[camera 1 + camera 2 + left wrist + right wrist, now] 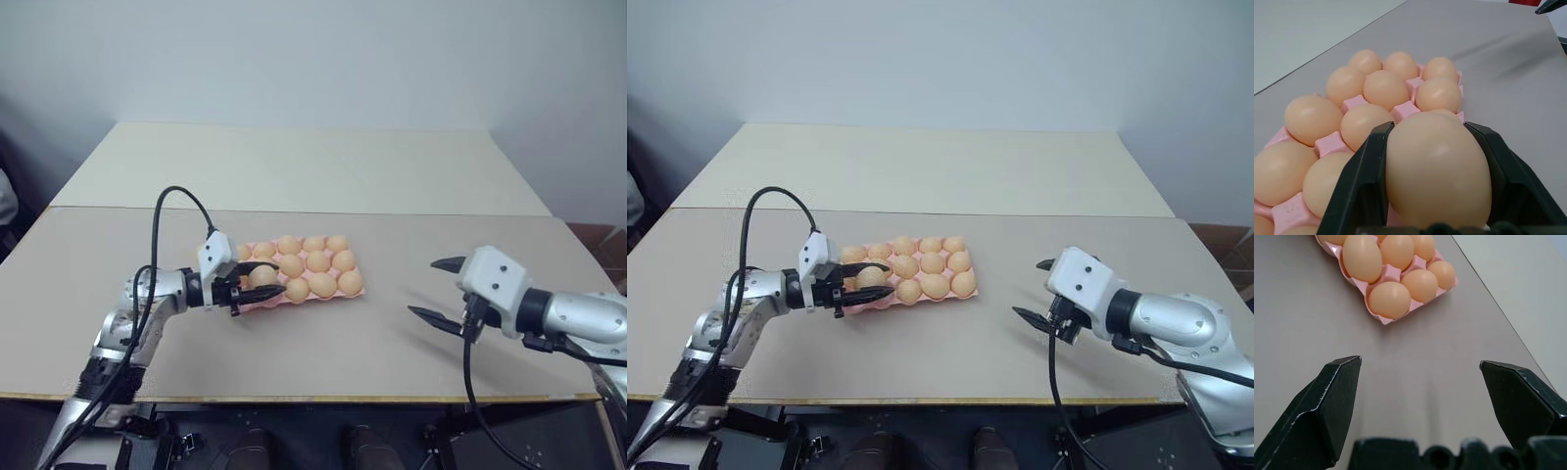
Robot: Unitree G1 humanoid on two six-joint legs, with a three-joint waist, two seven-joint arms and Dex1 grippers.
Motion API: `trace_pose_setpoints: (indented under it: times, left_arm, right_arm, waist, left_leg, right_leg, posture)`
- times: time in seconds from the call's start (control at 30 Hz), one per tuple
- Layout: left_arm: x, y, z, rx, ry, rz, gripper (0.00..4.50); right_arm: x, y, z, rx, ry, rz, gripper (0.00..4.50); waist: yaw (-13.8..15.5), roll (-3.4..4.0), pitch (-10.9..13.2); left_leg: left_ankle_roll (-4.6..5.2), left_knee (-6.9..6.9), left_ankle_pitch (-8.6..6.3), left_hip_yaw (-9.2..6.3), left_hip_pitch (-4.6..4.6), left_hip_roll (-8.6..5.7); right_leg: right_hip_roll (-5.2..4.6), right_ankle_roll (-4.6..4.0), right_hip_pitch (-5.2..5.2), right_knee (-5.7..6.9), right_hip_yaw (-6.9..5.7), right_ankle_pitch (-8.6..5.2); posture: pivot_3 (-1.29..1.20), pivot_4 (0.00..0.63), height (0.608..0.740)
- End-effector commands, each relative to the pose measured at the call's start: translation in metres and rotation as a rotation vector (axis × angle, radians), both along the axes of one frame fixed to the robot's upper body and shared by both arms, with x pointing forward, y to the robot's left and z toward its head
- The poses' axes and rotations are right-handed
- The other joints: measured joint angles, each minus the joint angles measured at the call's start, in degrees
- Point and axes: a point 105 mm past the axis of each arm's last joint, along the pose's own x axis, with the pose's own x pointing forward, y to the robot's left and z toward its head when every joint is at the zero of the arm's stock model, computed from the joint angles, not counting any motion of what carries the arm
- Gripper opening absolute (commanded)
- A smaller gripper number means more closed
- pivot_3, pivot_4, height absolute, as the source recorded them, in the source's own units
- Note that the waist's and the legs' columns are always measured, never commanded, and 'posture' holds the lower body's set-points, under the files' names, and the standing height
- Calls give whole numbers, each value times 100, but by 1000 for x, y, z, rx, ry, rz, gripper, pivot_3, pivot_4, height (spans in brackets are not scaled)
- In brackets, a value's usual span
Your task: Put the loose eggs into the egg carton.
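Observation:
The pink egg carton (257, 305) lies on the grey table, left of centre, with several light orange-brown eggs (318, 261) seated in its cups. My left gripper (266, 278) hovers over the carton's near left corner, opening around one loose egg (1437, 169) that sits between its two black fingers (1359, 186). Whether this egg touches a cup is hidden. Well to the right of the carton, my right gripper (423, 287) hangs above bare table, open, with nothing between its fingers (1327, 401). The carton's near right corner (1382, 319) appears in the right wrist view.
A second, paler table (304, 166) butts against the far edge of the grey one (323, 352). A brown box (600, 243) stands off the far right edge. The table's front edge (294, 398) runs close below both arms.

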Motion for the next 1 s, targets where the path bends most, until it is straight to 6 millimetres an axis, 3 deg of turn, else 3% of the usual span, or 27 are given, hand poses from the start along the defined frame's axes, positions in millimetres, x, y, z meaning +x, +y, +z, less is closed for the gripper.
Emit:
trace_pose_setpoints:
  times: [0.03, 0.17, 0.37, 0.47, 0.87, 1.0]
  left_arm:
    - [3, -7, 10, -2, -69, -23, 3272]
    - [4, -4, 11, 1, -73, -22, 4479]
    - [5, 18, 15, -20, -89, 62, 4479]
    - [-4, 39, 21, 1, -101, 129, 4479]
    - [-77, 155, 47, 197, -81, 591, 4479]
    - [-97, 175, 50, 226, -70, 707, 4479]
  right_arm:
    - [-2, -1, 13, 4, -61, -20, 4500]
    - [-2, -2, 12, 3, -62, -22, 4500]
    - [2, -2, 12, -4, -60, -13, 4500]
    - [3, -2, 13, -12, -59, -3, 4500]
    - [14, 3, 12, -16, -43, 73, 4500]
    - [19, 5, 11, -17, -36, 104, 4500]
  waist:
    - [-3, 0, 0]
    - [-9, 0, 0]
    - [-26, 0, 0]
    - [-77, 0, 0]
    - [-73, 0, 0]
    - [-46, 0, 0]
  left_leg:
    - [0, 0, 0, 0, 0, 0]
    - [0, 0, 0, -2, 0, 0]
    - [1, 1, 0, -3, 0, 0]
    - [1, 1, 0, -4, -1, 1]
    - [-1, 0, -1, 0, 2, 5]
    - [-2, -1, -1, 2, 3, 5]
  right_leg:
    - [0, 0, 0, 0, 0, 0]
    - [1, 1, 0, 0, -1, 1]
    - [1, 2, 1, 0, -1, 1]
    - [1, 2, 0, 0, 0, 1]
    - [-8, -31, -6, -4, -7, -23]
    - [-12, -32, -6, -3, -11, -24]
  posture:
    - [0, 150, 740]
    - [0, 150, 740]
    - [0, 150, 740]
    - [0, 150, 740]
    - [0, 150, 740]
    - [0, 150, 740]
